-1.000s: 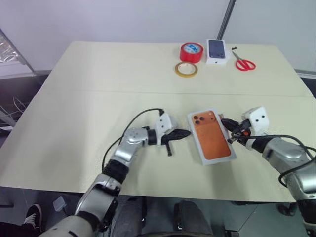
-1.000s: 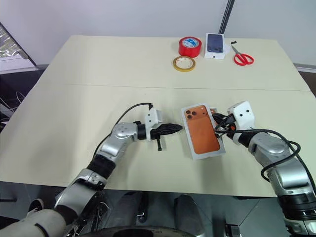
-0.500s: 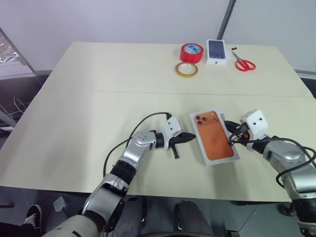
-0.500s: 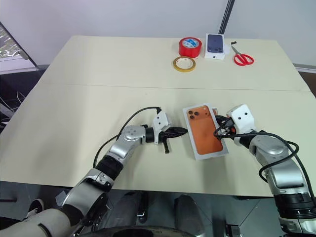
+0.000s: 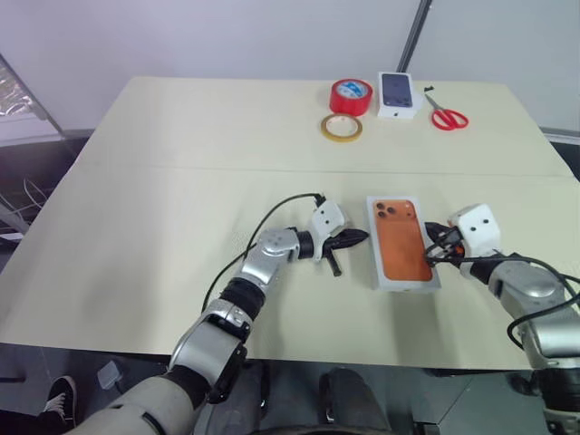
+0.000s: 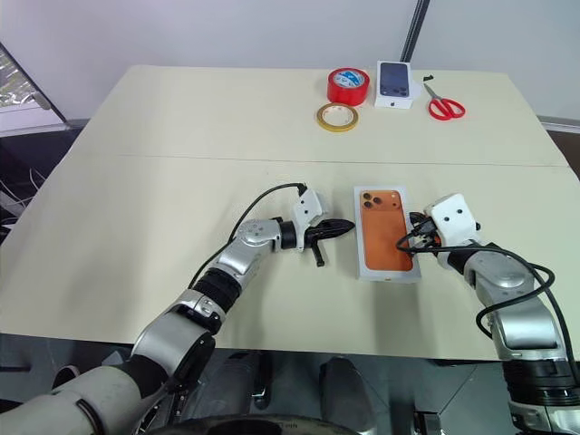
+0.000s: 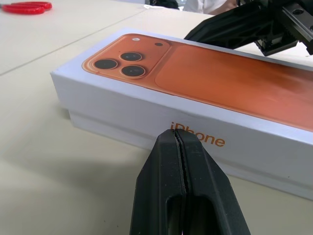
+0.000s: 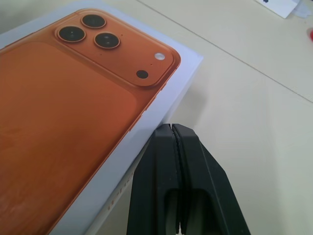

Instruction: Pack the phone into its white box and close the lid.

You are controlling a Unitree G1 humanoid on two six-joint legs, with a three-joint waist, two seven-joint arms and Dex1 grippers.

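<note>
Two grippers are recorded at the white box (image 5: 402, 252), which lies flat on the counter (image 5: 163, 199), near its front edge. The lid (image 7: 112, 100) is on the box but not fully down; a seam line is seen low along the side wall, under orange lettering. An orange phone back (image 8: 58, 107) with three dark lenses is seen on the top face, lenses at the far end; whether this is print or the phone itself cannot be told.

The left gripper (image 5: 360, 238) is held level at the box's left long side, fingers pressed together with nothing between them, tips just beside the wall; contact cannot be confirmed. The right gripper (image 5: 432, 253) is placed at the box's right long side, likewise pressed together and empty, tips close against the edge.

Well beyond the box, toward the far edge of the counter, are noted a yellow tape ring (image 5: 342, 127), then a red tape roll (image 5: 351, 95), a white box with a dark phone picture (image 5: 398, 93) and red scissors (image 5: 449, 116).
</note>
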